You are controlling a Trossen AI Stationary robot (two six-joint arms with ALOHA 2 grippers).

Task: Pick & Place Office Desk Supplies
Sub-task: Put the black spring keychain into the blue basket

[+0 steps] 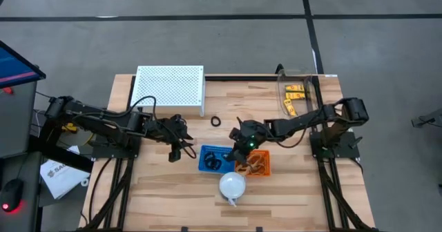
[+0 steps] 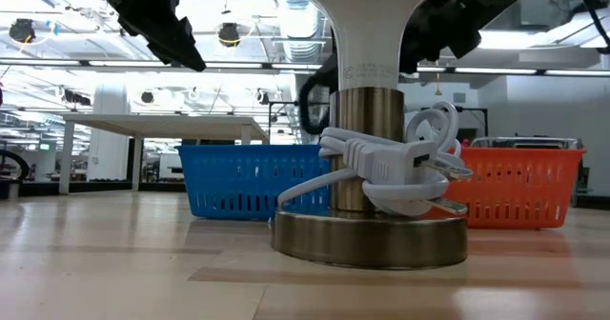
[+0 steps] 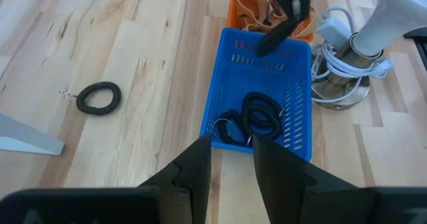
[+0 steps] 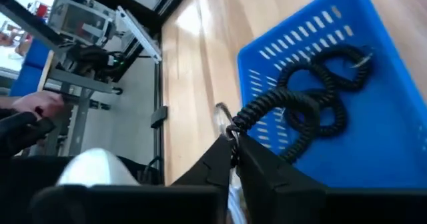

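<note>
A blue basket [image 1: 211, 157] holds black coiled rings [image 3: 252, 117]. An orange basket [image 1: 257, 166] beside it holds tan rubber bands [image 3: 257, 7]. One more black ring [image 1: 216, 121] lies flat on the wood, also visible in the left wrist view [image 3: 99, 97]. Yellow clips [image 1: 295, 97] lie in a clear bin at the far right. My right gripper [image 4: 235, 149] hovers over the blue basket, shut on a black coiled ring. My left gripper [image 3: 232, 159] is open, just left of the blue basket, touching nothing. My right gripper pinches one black coiled ring at a stretch of its coil [image 4: 248, 117] between the two fingertips, coming from above. The rest of that ring trails down toward the other coils [image 4: 327, 84] inside the blue basket.
A white lamp with a metal base and wound white cord [image 2: 370, 215] stands on the near side of the baskets. A white perforated box [image 1: 169, 87] sits at the far left of the table. Bare wood lies on the near left.
</note>
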